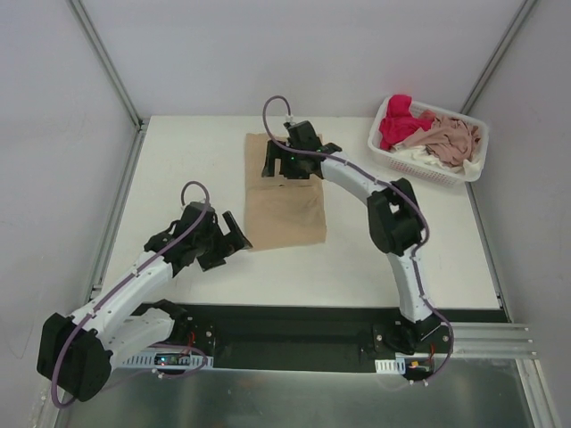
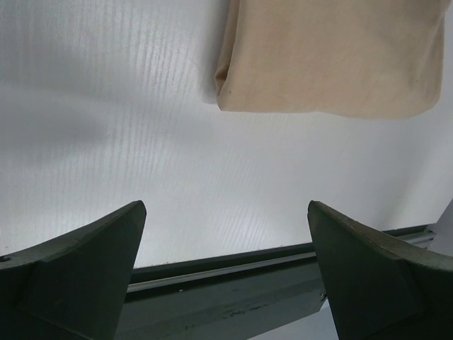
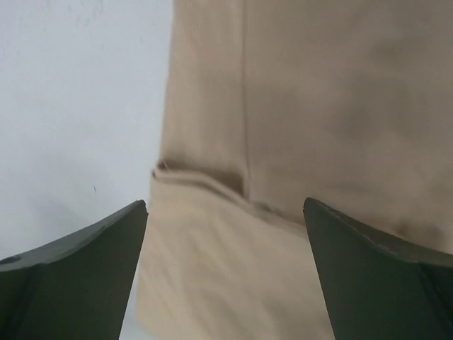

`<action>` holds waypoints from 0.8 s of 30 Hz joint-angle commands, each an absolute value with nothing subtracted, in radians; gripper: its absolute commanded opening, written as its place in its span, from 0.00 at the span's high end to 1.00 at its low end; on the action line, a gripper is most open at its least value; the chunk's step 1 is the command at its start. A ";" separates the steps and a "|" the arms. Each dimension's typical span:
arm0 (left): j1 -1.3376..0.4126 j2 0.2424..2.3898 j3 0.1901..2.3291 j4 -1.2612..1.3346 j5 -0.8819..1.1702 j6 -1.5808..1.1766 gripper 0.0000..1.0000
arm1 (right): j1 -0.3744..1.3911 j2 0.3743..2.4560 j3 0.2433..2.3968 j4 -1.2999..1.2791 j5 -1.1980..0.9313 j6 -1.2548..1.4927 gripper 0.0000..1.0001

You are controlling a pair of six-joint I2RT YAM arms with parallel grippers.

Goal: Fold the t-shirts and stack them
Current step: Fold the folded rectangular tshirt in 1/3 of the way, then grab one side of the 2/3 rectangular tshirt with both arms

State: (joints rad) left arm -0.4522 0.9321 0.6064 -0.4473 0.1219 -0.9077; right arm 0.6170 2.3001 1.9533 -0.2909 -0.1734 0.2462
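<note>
A tan t-shirt (image 1: 287, 207) lies folded into a long rectangle on the white table, with a sleeve fold showing in the right wrist view (image 3: 318, 106). My right gripper (image 1: 287, 169) hovers open over the shirt's far end, and between its fingers (image 3: 225, 204) there is only cloth below. At the shirt's near left corner my left gripper (image 1: 227, 242) stands open over bare table (image 2: 225, 205). The shirt's folded edge (image 2: 325, 57) lies ahead of it. A red-pink t-shirt (image 1: 399, 123), a dusty pink one (image 1: 453, 138) and a white one (image 1: 412, 157) lie crumpled in the basket.
The white lattice basket (image 1: 476, 126) stands at the far right corner of the table. A dark rail (image 2: 226, 276) runs along the table's near edge, just beyond the left gripper's fingertips. Grey walls close in on the left, the back and the right.
</note>
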 commanded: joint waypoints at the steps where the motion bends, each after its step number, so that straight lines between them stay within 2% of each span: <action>1: -0.459 0.982 0.626 -0.428 0.103 -0.919 0.01 | 0.600 1.875 1.635 -0.256 -0.091 0.196 0.03; 5: -0.459 1.093 0.653 -0.367 0.141 -0.926 0.06 | 0.565 1.591 1.249 -0.183 -0.029 0.245 0.03; 9: -0.456 1.207 0.695 -0.328 0.141 -0.919 0.19 | 0.543 1.418 1.053 -0.207 -0.040 0.276 0.03; 10: -0.456 1.245 0.718 -0.325 0.150 -0.914 0.22 | 0.540 1.405 1.034 -0.236 -0.047 0.285 0.03; 17: -0.456 1.351 0.752 -0.302 0.107 -0.923 0.30 | 0.538 1.388 0.897 -0.262 -0.031 0.396 0.03; 23: -0.456 1.469 0.776 -0.279 0.133 -0.925 0.38 | 0.538 1.495 0.876 -0.206 -0.075 0.465 0.01; 24: -0.456 1.482 0.779 -0.278 0.138 -0.925 0.39 | 0.538 1.514 0.880 -0.199 -0.078 0.471 0.04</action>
State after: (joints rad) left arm -0.4519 1.4281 0.7410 -0.2939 0.1268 -0.9226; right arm 0.5381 1.4551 0.8703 -0.2626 -0.0559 0.4046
